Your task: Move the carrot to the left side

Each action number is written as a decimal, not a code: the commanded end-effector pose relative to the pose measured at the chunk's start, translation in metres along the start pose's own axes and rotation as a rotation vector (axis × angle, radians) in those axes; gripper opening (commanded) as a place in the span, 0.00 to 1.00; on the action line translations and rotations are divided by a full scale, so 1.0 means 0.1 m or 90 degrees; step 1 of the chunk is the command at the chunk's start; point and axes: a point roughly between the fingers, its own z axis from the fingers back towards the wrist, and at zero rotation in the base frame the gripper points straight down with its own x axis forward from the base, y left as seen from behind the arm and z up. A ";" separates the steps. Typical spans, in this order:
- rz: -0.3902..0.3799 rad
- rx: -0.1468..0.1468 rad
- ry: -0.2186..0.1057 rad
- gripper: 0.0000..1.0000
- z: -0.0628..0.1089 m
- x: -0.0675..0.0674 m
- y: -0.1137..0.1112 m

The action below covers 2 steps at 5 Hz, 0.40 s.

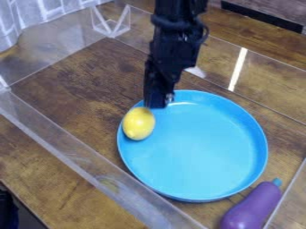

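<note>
The carrot (140, 123), a small smooth yellow oval, lies on the left rim of the round blue plate (227, 152). My black gripper (157, 98) hangs just behind and slightly right of the carrot, over the plate's back-left edge. Its fingers are together with nothing between them. The carrot is not held, and there is a small gap between it and the fingertips.
A purple eggplant-shaped toy (251, 208) lies at the plate's front right. A low clear plastic wall (72, 148) runs along the left and front of the wooden table (84, 85). A clear plastic stand (114, 18) sits at the back.
</note>
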 end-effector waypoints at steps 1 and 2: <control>-0.023 0.048 -0.042 1.00 0.14 -0.01 0.23; -0.054 0.047 -0.038 1.00 -0.09 -0.02 0.33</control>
